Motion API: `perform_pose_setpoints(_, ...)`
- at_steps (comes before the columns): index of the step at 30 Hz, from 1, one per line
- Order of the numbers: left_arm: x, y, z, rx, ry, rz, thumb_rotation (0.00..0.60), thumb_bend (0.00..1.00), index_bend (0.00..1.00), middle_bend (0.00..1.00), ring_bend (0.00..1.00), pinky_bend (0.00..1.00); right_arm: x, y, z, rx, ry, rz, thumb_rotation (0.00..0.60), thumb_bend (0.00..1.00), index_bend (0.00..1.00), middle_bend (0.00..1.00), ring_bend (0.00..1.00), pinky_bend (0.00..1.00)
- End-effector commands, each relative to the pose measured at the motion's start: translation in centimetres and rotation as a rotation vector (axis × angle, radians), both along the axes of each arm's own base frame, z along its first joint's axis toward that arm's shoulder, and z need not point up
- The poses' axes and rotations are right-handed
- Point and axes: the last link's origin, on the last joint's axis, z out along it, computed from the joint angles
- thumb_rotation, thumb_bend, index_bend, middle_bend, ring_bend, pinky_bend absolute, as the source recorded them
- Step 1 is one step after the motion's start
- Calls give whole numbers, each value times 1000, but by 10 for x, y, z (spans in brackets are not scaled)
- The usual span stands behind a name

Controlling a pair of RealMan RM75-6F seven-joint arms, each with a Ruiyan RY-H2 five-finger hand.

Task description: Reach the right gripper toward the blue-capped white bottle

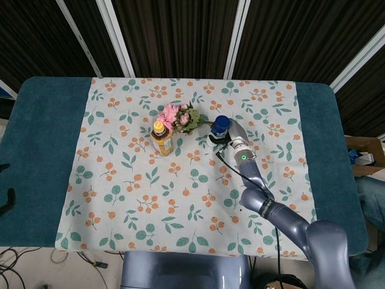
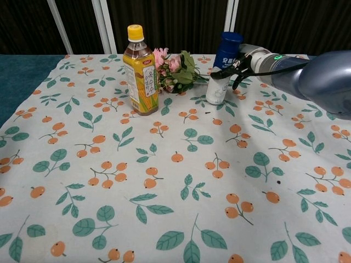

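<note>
The blue-capped white bottle (image 1: 218,127) (image 2: 221,68) is behind the middle of the floral cloth, to the right of the flowers. It leans with its cap tipped toward my right hand (image 1: 233,137) (image 2: 242,61). That hand's dark fingers (image 2: 226,70) wrap around the bottle's body and hold it, while its base touches the cloth. The right forearm (image 2: 307,74) comes in from the right. Of the left hand, only dark curved bits (image 1: 5,198) show at the left edge of the head view.
A yellow-capped tea bottle (image 1: 161,138) (image 2: 140,71) stands upright left of the flowers. The small pink bouquet (image 1: 178,117) (image 2: 174,70) lies between the two bottles, its stem reaching toward the white bottle. The floral cloth (image 2: 164,181) covers a teal table (image 1: 42,150).
</note>
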Motion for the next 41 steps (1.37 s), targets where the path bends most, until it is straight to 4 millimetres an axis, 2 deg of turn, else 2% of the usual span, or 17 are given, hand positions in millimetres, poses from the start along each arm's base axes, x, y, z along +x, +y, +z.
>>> perform_pose_setpoints(1,0,0,0,1,1,0,600,513,190,27,40,0,-2,0,15,-17,-20,12,600,525,539,515,466,641)
perform_pose_setpoints(8,0,0,0,0,3,-4,600,512,190,27,41,0,-5,8,57,-60,-41,64,600,525,542,522,469,656)
perform_pose_setpoints(14,1,0,-1,3,6,-8,600,512,190,27,41,0,-4,25,103,-87,-66,97,600,525,542,522,468,656)
perform_pose_setpoints(24,3,-1,-3,5,18,-21,600,513,190,27,41,0,3,56,166,-110,-95,125,600,525,542,521,469,656)
perform_pose_setpoints(37,4,-3,-3,10,29,-37,600,512,191,27,40,0,12,92,225,-172,-172,161,600,524,542,528,468,656)
perform_pose_setpoints(41,5,-3,-3,9,32,-43,600,513,190,27,41,0,14,110,234,-146,-172,174,600,520,542,529,469,656)
